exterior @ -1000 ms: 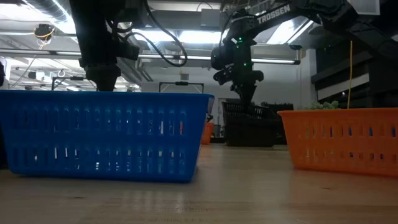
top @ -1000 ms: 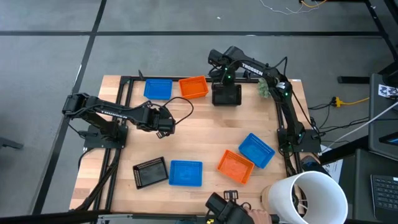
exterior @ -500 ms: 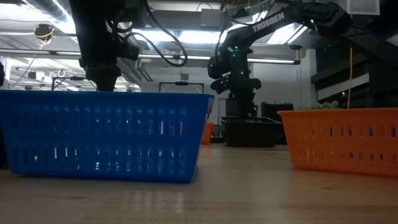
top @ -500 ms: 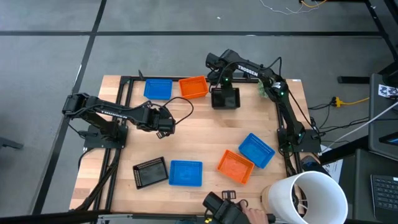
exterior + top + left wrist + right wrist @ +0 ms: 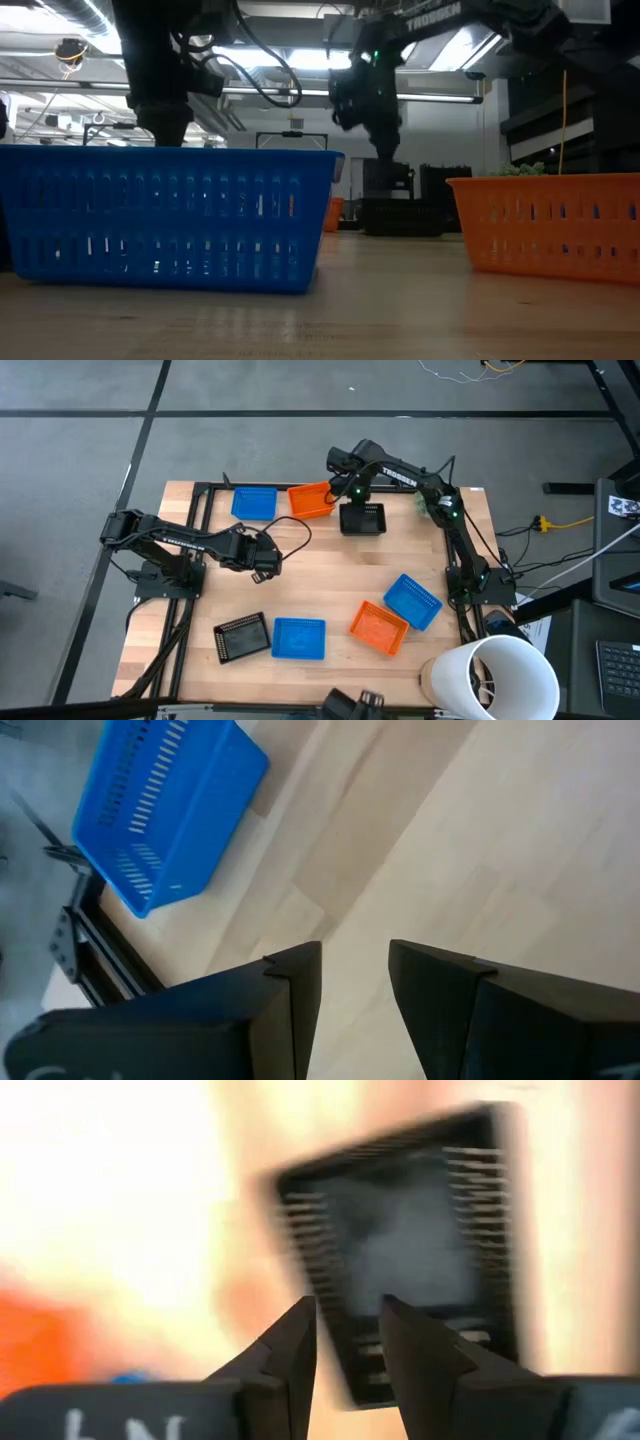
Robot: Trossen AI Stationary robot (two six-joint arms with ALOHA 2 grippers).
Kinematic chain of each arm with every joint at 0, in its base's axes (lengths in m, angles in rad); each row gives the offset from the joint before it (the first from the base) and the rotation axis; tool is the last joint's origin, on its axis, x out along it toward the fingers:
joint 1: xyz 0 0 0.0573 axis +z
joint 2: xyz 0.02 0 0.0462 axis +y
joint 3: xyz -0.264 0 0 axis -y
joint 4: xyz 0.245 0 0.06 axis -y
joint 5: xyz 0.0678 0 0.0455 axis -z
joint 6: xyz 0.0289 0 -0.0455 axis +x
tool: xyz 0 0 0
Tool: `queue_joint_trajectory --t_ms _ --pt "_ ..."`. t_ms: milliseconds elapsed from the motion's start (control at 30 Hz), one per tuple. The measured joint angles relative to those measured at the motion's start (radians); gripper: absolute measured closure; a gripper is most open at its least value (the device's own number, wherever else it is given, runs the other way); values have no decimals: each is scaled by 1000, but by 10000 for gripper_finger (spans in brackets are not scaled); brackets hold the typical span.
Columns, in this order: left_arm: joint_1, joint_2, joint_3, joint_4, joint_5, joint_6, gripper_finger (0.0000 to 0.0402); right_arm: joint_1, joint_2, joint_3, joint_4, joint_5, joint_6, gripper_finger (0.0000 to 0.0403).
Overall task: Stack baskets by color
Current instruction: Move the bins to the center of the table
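While both grippers stand open, the black mesh-sided plastic basket (image 5: 363,518) sits empty near the wooden worktop's (image 5: 320,585) far edge, below the right gripper (image 5: 352,495).

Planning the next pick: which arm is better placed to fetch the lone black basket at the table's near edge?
Probably left: the left gripper hangs open nearer that black basket; the right gripper is over the far black basket.

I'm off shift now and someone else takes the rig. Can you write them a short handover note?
Right gripper: open, above the black basket stack at the far edge, nothing held.
Left gripper: open, empty, waiting mid-table on the left.
Far edge: blue basket and orange basket.
Near side: loose black basket, blue basket, orange basket, tilted blue basket.
Done: black stack begun.
Left: the remaining black basket, then blues and oranges.
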Motion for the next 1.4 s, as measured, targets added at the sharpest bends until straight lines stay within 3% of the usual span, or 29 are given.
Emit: queue_joint_trajectory --t_ms 67,133,300,467,567,700,833,967,1133,1233,1333,1400 --pt "-1 0 0 0 19 0 289 25 -46 -20 4 -96 -1 293" --pt "-7 0 0 0 23 0 289 52 -101 -61 0 -121 7 293" --pt "-19 0 0 1 22 -1 289 129 -284 -263 2 -57 191 293" --pt "-18 0 0 6 13 -1 289 239 -476 -575 52 -30 446 293" --pt "-18 0 0 15 8 -1 289 309 -569 -757 118 48 578 293" --pt "-18 0 0 34 8 0 289 367 -623 -965 192 56 777 296" --pt "-18 0 0 37 8 0 289 426 -629 -1113 194 -35 898 323" --pt "-18 0 0 37 8 0 289 490 -630 -1177 199 -105 948 385" --pt "-18 0 0 38 8 0 289 551 -625 -1183 302 -124 966 400" --pt "-18 0 0 39 8 0 289 559 -588 -1183 426 -52 976 401" --pt "-18 0 0 49 8 0 289 548 -531 -1179 612 114 964 402" --pt "-17 0 0 64 8 6 289 541 -504 -1130 743 166 927 402"
